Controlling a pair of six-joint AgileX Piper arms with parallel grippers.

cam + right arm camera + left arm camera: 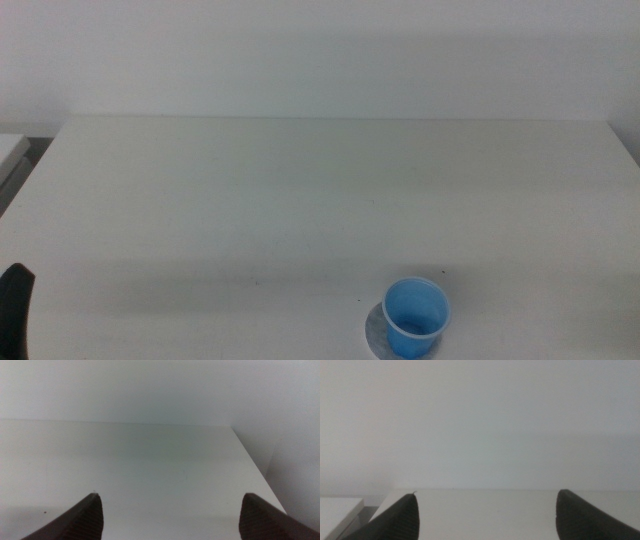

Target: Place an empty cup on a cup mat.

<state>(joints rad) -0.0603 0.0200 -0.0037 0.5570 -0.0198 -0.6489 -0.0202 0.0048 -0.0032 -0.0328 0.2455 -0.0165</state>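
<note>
Nearest us, at the table's (300, 200) front edge right of centre, we see the cup (416, 317) standing upright and empty on the cup mat (374, 328), whose grey rim peeks out at its left; neither carries any writing we can read. At the lower left edge we catch a dark sliver of the left gripper (485, 515), jaws spread wide with nothing between them, and our right gripper (170, 515) likewise gapes empty. Beyond, we have bare white tabletop running to the far edge and wall.
</note>
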